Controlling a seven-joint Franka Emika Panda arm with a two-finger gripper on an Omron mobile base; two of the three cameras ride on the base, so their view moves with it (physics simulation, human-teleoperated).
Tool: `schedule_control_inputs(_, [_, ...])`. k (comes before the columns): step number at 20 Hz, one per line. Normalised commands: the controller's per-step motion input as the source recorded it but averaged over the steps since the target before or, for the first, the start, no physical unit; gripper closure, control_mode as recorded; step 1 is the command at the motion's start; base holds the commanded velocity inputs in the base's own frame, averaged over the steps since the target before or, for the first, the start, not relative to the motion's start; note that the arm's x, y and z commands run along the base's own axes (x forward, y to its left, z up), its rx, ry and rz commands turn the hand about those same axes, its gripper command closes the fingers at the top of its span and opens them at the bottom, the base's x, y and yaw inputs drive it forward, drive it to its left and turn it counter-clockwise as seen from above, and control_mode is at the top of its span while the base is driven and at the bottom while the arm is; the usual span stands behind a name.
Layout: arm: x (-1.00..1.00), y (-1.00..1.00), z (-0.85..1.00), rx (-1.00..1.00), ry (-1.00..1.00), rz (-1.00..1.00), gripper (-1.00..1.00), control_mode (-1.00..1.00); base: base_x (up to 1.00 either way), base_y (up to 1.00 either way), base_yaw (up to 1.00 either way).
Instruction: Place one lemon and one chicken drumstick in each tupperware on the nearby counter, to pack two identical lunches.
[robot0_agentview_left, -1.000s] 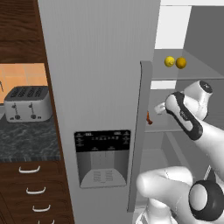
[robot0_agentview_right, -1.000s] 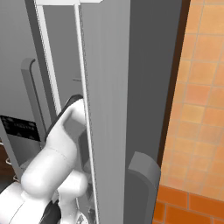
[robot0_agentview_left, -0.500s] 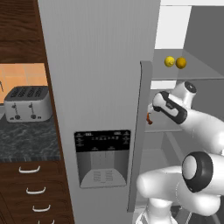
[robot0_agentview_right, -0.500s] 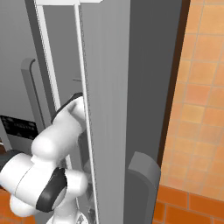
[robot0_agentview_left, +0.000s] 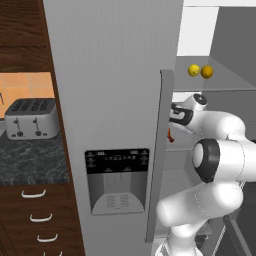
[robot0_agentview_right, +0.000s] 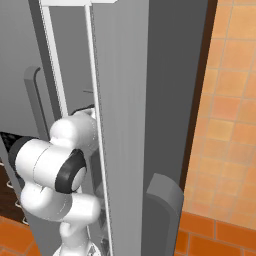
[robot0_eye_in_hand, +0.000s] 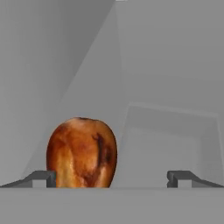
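**Q:** Since the earlier frame, what had changed in the left base view?

**A:** Over the last second the arm's elbow swung up and forward, and the wrist pushed further into the open fridge (robot0_agentview_left: 120, 100) behind the edge of its door; the lemon and the orange (robot0_agentview_left: 200, 71) on the upper fridge shelf stayed put.

**Q:** Where did the task's thing lie, and how did the jaws (robot0_eye_in_hand: 113, 178) stand?

**A:** The chicken drumstick (robot0_eye_in_hand: 82, 152) lay on the fridge shelf below the fruits' shelf, showing as a small brown piece just beyond the fridge door's edge. In the hand view it sat between the two finger tips (robot0_eye_in_hand: 40, 177) but off centre, close against one tip and well apart from the other. The jaws were spread wide and held nothing.

**Q:** What did a good grasp appear to call for?

**A:** Judging from the hand view, the hand first needed a sideways shift to centre the drumstick in the gap, then a short advance so the tips passed its widest part before closing. Closing as it stood would probably have nudged the drumstick along the shelf. The tabletop (robot0_agentview_left: 30, 162), beside the fridge and under the toaster (robot0_agentview_left: 32, 117), was the destination; the tupperware could not be made out.
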Motion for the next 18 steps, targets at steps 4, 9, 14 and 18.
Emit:
schedule_control_inputs(4, [0.01, 0.20, -0.28, 0.00, 0.09, 0.00, -1.00, -1.00, 0.00, 0.00, 0.00])
schedule_control_inputs(9, [-0.09, 0.34, -0.03, 0.00, -0.03, 0.00, -1.00, -1.00, 0.00, 0.00, 0.00])
schedule_control_inputs(14, [-0.06, 0.00, 0.09, 0.05, -0.06, 0.01, -1.00, -1.00, 0.00, 0.00, 0.00])
schedule_control_inputs(18, [0.01, 0.06, -0.11, 0.13, 0.02, 0.03, -1.00, -1.00, 0.00, 0.00, 0.00])
